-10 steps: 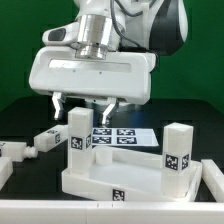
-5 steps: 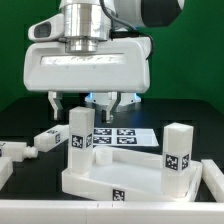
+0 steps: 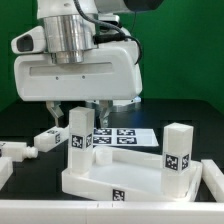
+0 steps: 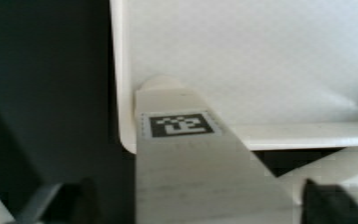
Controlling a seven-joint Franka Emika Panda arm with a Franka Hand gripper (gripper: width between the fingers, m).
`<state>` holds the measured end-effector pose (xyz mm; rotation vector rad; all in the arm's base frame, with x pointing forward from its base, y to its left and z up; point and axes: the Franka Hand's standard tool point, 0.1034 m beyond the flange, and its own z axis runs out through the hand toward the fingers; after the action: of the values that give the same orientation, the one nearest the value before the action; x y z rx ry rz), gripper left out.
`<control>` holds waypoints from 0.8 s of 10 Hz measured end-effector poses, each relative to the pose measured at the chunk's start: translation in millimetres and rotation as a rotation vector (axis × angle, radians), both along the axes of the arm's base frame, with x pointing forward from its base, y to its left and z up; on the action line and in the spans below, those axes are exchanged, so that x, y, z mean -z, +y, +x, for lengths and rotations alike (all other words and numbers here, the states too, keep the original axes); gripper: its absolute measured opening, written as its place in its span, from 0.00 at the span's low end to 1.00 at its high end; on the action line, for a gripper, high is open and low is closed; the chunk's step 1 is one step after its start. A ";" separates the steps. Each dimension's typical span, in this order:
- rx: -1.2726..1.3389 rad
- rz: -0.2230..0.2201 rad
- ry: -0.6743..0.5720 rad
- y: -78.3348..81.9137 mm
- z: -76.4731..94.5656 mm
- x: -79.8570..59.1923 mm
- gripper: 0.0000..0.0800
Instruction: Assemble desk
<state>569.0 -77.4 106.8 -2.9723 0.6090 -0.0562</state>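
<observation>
Black worktop [image 3: 190, 112] is carrying everything. Arm [image 3: 72, 30] is hanging over the exterior view's left half, wrist pointing straight down; we are guessing that is for coming at a leg from above. Tabletop [image 3: 110, 172] is lying rim up at the front, probably so legs can go in from the top. Marker board [image 3: 122, 136] is lying flat behind it.

First leg [image 3: 81, 132] is standing upright in the tabletop's corner on the exterior view's left. Second leg [image 3: 178, 150] is standing upright at the corner on the exterior view's right. Loose leg [image 3: 47, 140] is lying on its side on the worktop near the tabletop, not yet fitted.

Fingers [image 3: 54, 108] are spread apart, one on each side of the first leg's top, gripping nothing. In the wrist view, dark gaps are showing between the fingers [image 4: 44, 200] and the first leg [image 4: 181, 125].

We are judging this step as lining up to grasp the first leg, likely to seat or twist it tighter. With two legs standing and at least one loose, we are calling the task roughly midway.
</observation>
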 end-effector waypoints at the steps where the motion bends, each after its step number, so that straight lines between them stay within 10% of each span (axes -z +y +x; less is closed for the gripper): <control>1: 0.002 0.000 0.000 0.0 0.0 0.1 0.51; 3: 0.166 0.011 0.017 0.6 0.0 0.6 0.36; 8: 0.594 0.033 0.057 15.3 37.4 2.3 0.36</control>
<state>606.4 -62.1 104.5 -2.6572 1.4548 -0.0077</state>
